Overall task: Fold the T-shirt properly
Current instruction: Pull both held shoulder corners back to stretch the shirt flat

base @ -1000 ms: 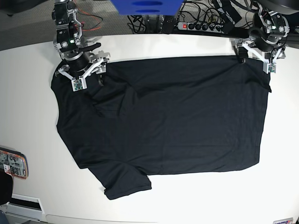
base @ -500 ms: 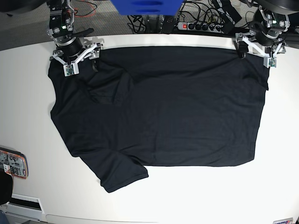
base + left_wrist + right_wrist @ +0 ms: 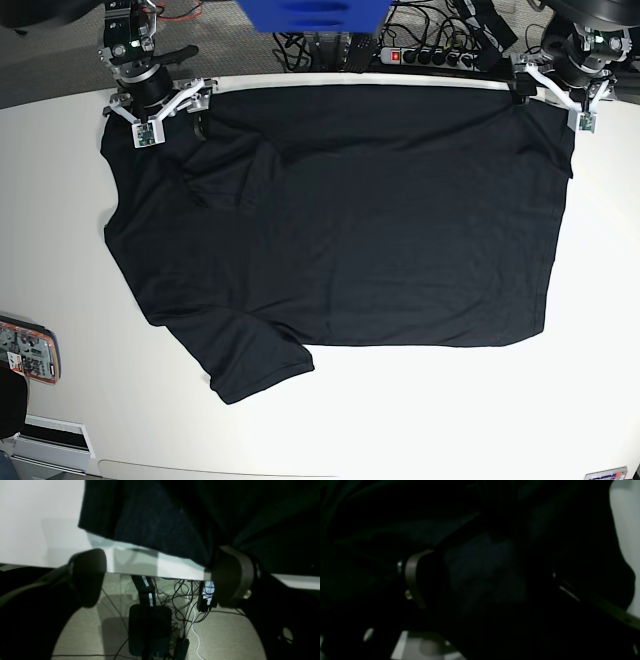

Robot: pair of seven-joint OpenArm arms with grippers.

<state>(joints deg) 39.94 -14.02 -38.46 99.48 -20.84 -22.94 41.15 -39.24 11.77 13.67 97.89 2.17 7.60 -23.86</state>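
Note:
The black T-shirt (image 3: 350,220) lies spread flat over the white table (image 3: 420,420), its top edge along the table's far edge and one sleeve (image 3: 255,365) pointing to the front left. My left gripper (image 3: 552,105) stands at the shirt's far right corner, fingers spread wide. In the left wrist view (image 3: 158,578) one finger (image 3: 231,577) touches the cloth (image 3: 155,517) and the other (image 3: 87,577) hangs past the table edge. My right gripper (image 3: 172,118) sits on the far left corner, fingers spread. The right wrist view (image 3: 482,582) is dark, with cloth (image 3: 482,562) between the fingers.
A power strip (image 3: 425,55) and cables lie behind the table, with a blue object (image 3: 310,12) at the top. An orange-edged item (image 3: 25,350) sits at the table's left edge. Below the far edge is floor with a black box (image 3: 150,627) and wires.
Both grippers have moved toward the table's far edge, and the shirt has slid with them. Its top edge now reaches the far edge and the front sleeve lies farther back.

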